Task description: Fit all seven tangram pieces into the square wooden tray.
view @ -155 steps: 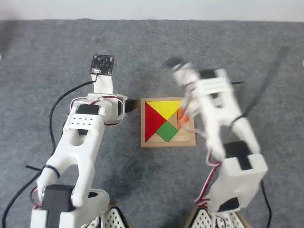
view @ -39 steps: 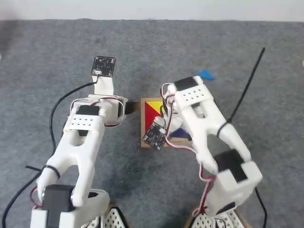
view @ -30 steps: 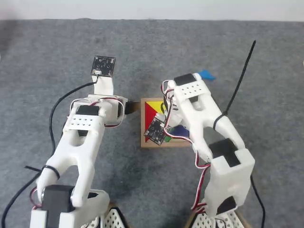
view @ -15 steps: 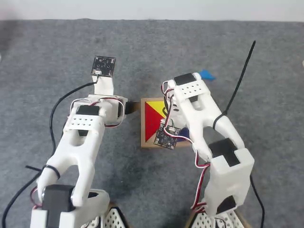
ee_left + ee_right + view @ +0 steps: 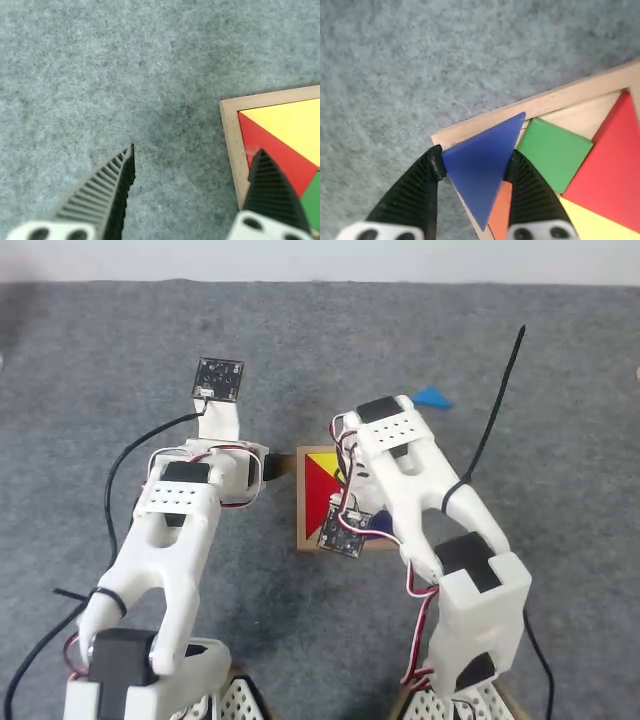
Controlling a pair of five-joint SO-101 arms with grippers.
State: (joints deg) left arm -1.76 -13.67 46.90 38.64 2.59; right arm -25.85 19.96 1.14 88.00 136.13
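From above, two white arms flank one square wooden tray [image 5: 301,512] on the grey felt table [image 5: 100,340]. The right arm covers most of the tray, leaving one red triangle [image 5: 316,496] and one yellow triangle [image 5: 326,457] showing. One light-blue triangle [image 5: 432,397] lies well apart on the table. At the left wrist, the left end effector [image 5: 195,160] hangs beside a tray corner, fingers apart. At the right wrist, the right end effector [image 5: 476,161] is clamped on one dark blue triangle [image 5: 481,162] over a tray corner, beside one green square [image 5: 555,151] and one partly hidden orange piece [image 5: 501,212].
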